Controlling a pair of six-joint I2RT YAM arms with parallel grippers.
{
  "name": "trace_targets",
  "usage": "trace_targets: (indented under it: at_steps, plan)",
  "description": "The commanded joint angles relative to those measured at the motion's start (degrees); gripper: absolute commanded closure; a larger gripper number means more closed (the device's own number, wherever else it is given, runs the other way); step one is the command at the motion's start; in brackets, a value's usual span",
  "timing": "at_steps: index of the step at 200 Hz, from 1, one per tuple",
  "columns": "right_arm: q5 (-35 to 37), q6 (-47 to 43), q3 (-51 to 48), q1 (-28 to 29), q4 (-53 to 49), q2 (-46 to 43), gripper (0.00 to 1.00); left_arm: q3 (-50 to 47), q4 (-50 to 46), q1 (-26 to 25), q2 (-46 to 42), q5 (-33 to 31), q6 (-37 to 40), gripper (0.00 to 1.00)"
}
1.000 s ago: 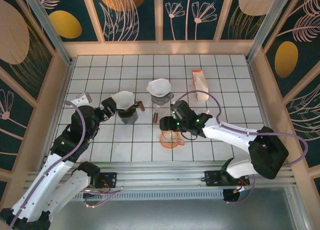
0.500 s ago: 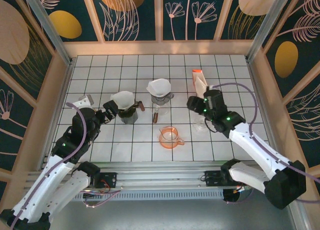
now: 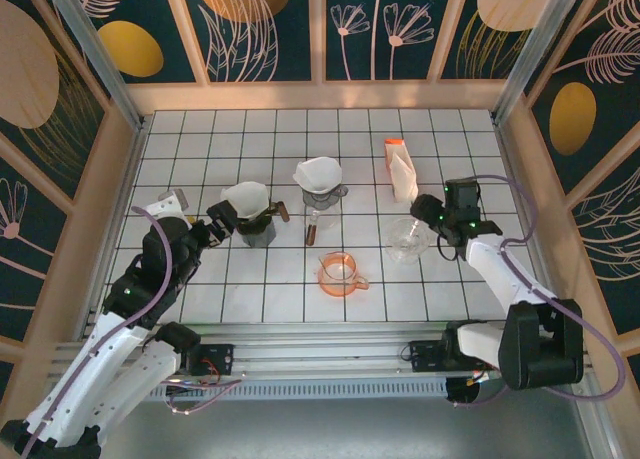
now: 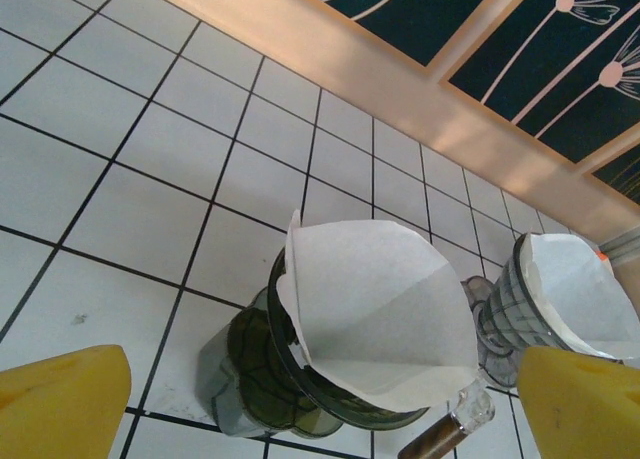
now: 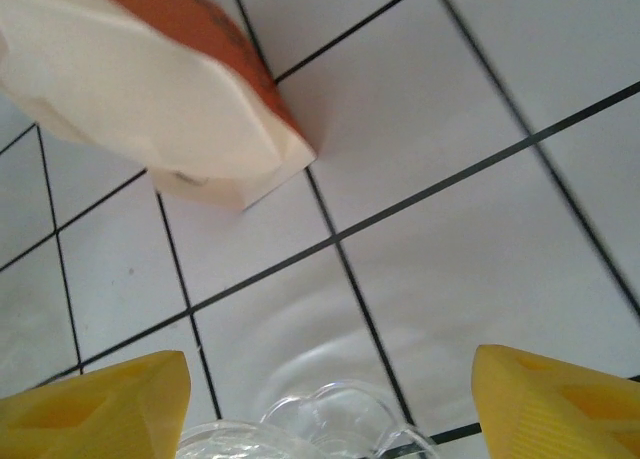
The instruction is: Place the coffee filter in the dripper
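Observation:
A white coffee filter (image 4: 380, 309) sits in a dark green glass dripper (image 4: 250, 369) at the left of the table; from above, this filter (image 3: 247, 197) tops the dripper (image 3: 256, 229). My left gripper (image 3: 218, 222) is open just left of it, its yellow fingers (image 4: 60, 404) apart on either side and touching nothing. A second filter (image 3: 318, 172) lies in a ribbed clear dripper (image 4: 505, 304). An empty clear glass dripper (image 3: 405, 239) stands at the right. My right gripper (image 3: 427, 222) is open beside it, and the glass rim (image 5: 340, 424) shows low between its fingers.
An empty orange dripper (image 3: 342, 274) stands near the front middle. A white and orange bag (image 3: 400, 169) lies behind the clear dripper; the bag (image 5: 150, 89) is close ahead in the right wrist view. A brown handle (image 4: 435, 441) sticks out by the dark dripper. Wooden walls (image 3: 320, 94) ring the tiled table.
My right arm has swung from the orange dripper to the right side of the table and is still moving beside the clear glass dripper. The left arm has barely moved.

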Motion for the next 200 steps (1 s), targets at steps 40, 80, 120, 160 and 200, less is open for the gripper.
trace_targets:
  at_steps: [40, 80, 120, 160, 200]
  plan:
    - [-2.2, 3.6, -3.4, 6.6, 2.4, -1.4, 0.26, -1.2, 1.7, 0.4, -0.3, 0.2, 1.2, 0.01]
    - [-0.9, 12.1, -5.6, 14.9, 4.3, -3.2, 0.26, -1.7, 1.7, 0.5, -0.3, -0.1, 1.2, 0.01]
    - [1.2, 17.0, -2.5, 22.8, 7.1, -1.5, 0.26, -1.9, 1.8, 0.5, -0.3, 0.1, 0.9, 0.01]
    - [6.6, 13.6, -1.8, 24.1, 1.4, -4.8, 0.26, -2.3, 2.0, 0.4, -0.5, 0.6, 0.6, 0.02]
    - [13.7, 11.5, -3.8, 28.4, -7.1, -9.9, 0.31, -2.1, 2.0, 0.4, -0.1, 0.5, 0.5, 0.01]
